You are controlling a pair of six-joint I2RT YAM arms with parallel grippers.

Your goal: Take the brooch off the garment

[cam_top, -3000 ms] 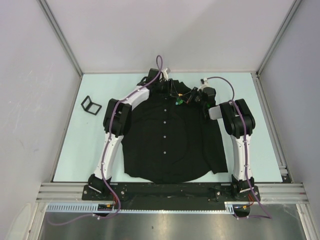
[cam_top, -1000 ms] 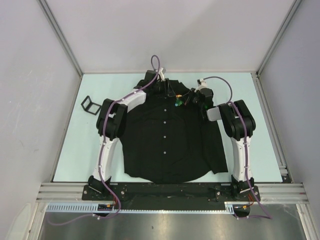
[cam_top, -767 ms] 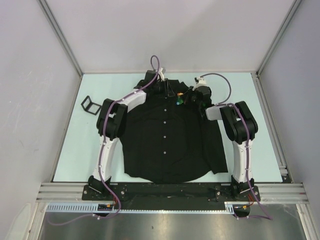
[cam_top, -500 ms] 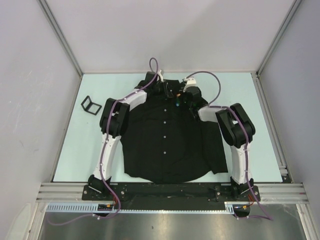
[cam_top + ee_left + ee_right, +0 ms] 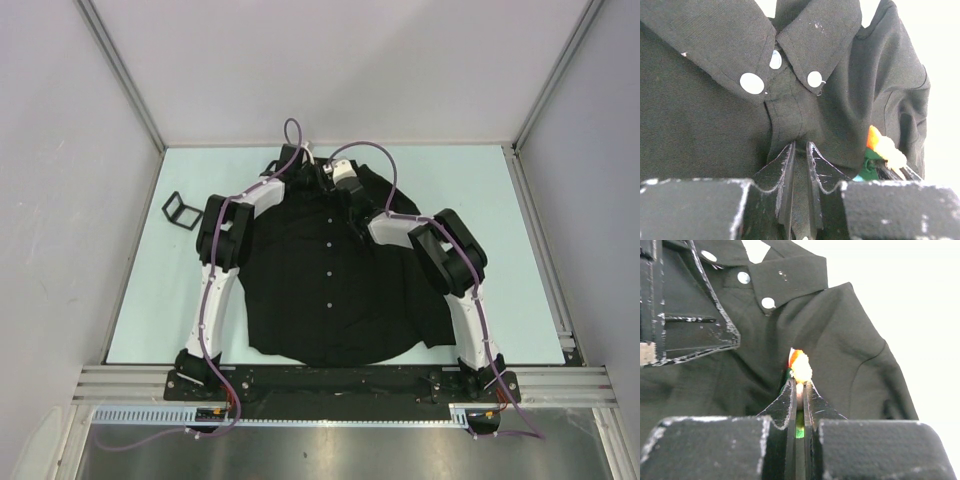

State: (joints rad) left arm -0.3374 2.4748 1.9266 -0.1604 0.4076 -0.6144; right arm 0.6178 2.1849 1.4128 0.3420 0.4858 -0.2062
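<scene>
Black shirt (image 5: 330,290) flat on table (image 5: 170,300). Brooch (image 5: 801,368) clamped in right gripper (image 5: 799,390), still beside collar (image 5: 790,277). Left gripper (image 5: 800,152) narrowed within 1 second, pinching placket (image 5: 785,115). Likely cloth anchored for pull-off; pin release unclear

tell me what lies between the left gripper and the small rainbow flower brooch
Only black button-up shirt fabric separates the left gripper from the small rainbow flower brooch; the left wrist view shows it.
</scene>
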